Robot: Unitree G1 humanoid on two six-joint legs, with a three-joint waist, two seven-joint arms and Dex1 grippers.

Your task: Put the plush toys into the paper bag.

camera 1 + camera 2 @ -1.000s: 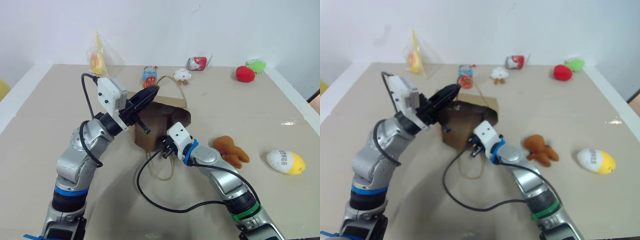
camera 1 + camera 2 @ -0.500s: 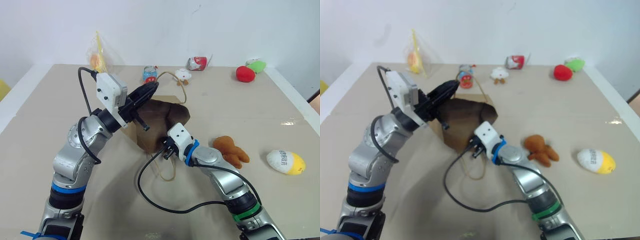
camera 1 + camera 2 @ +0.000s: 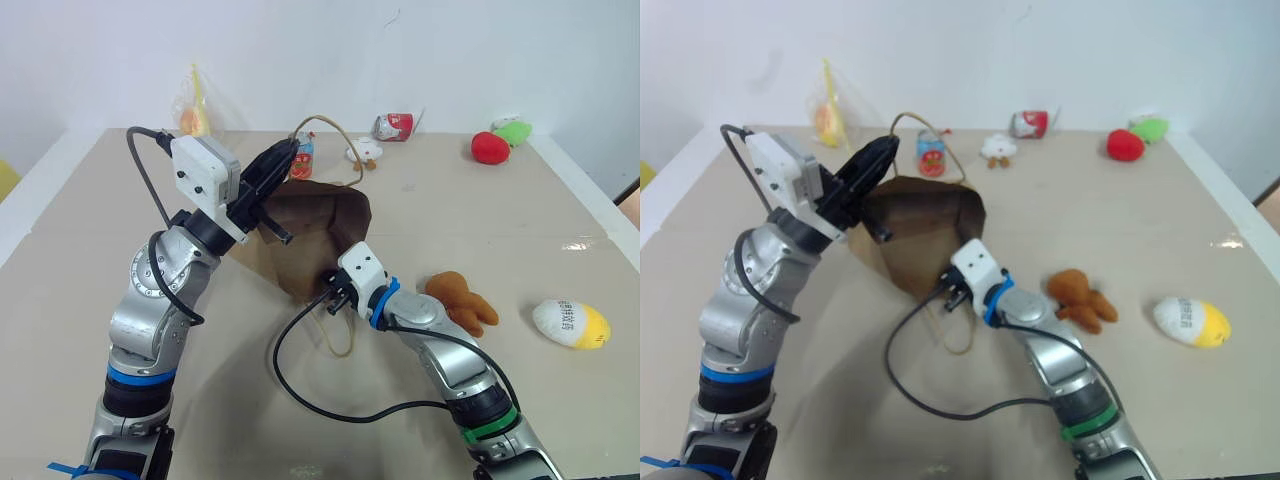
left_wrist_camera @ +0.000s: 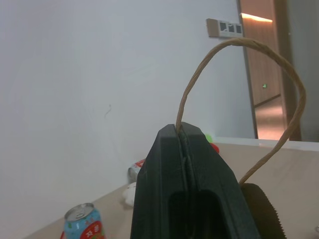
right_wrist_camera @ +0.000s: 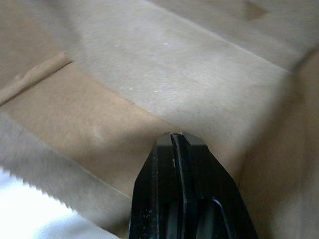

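Bag mouth (image 3: 330, 215) is held up by the left gripper (image 3: 285, 158) pinched on a handle (image 4: 239, 89) and the right gripper (image 3: 335, 298) clamped shut at the bag's near edge, with the orange-brown toy (image 3: 462, 301) lying just off at the right gripper's 3 o'clock, so that arm is judged nearer.

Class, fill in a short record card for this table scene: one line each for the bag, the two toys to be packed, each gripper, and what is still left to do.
paper bag: mouth held open, one handle raised
left gripper: shut on the upper handle
right gripper: shut on the bag's near edge
orange-brown plush: on the table, beside the right arm, outside the bag
white-and-yellow egg plush: on the table, further right, outside the bag
still to do: both toys not yet in the bag
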